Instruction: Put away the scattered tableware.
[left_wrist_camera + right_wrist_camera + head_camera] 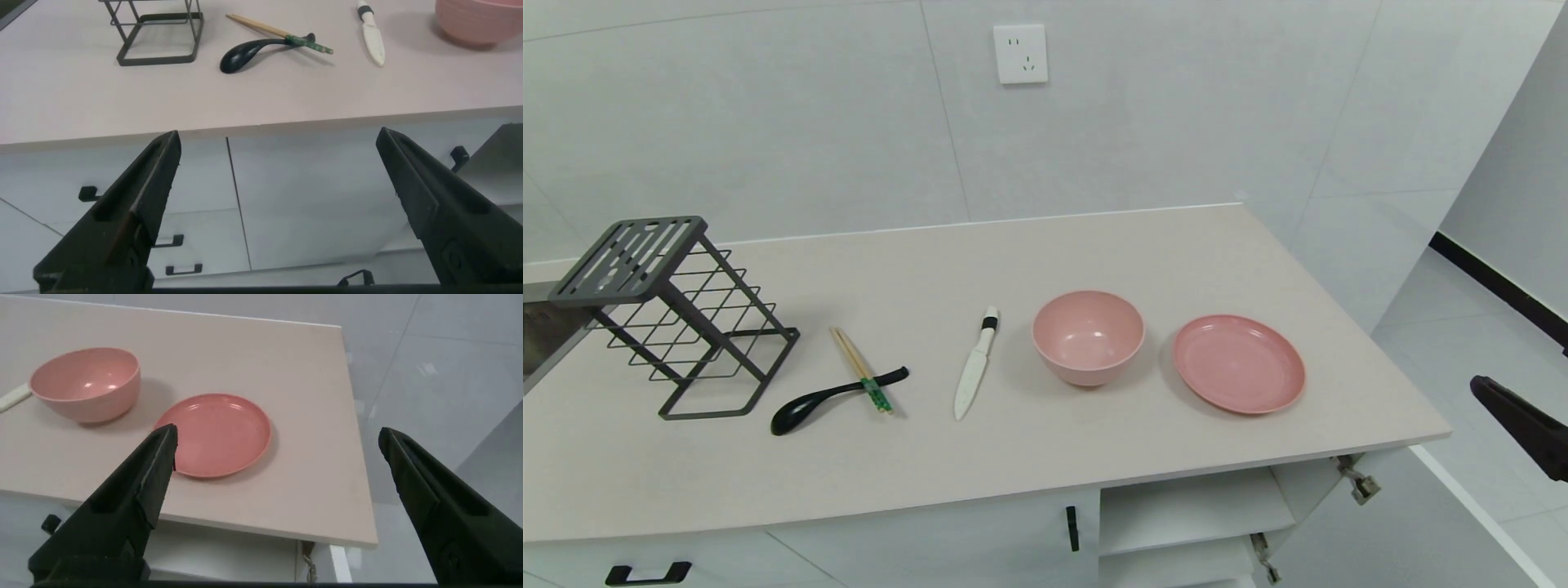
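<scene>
Currently, a pink bowl (1088,336) and a matching plate (1239,363) sit side by side, not touching, toward the right end of the counter (1013,465). To their left lie a white knife (976,363), chopsticks (860,369) crossing a black spoon (833,398), and a wire rack (670,314). Open surface runs behind all items. Both grippers are spread wide and empty. The left gripper (278,139) is short of the front edge, opposite the spoon. The right gripper (278,434) is off the right corner, nearest the plate.

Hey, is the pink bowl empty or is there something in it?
Empty: the bowl stands upright, and its bare pink inside shows.
</scene>
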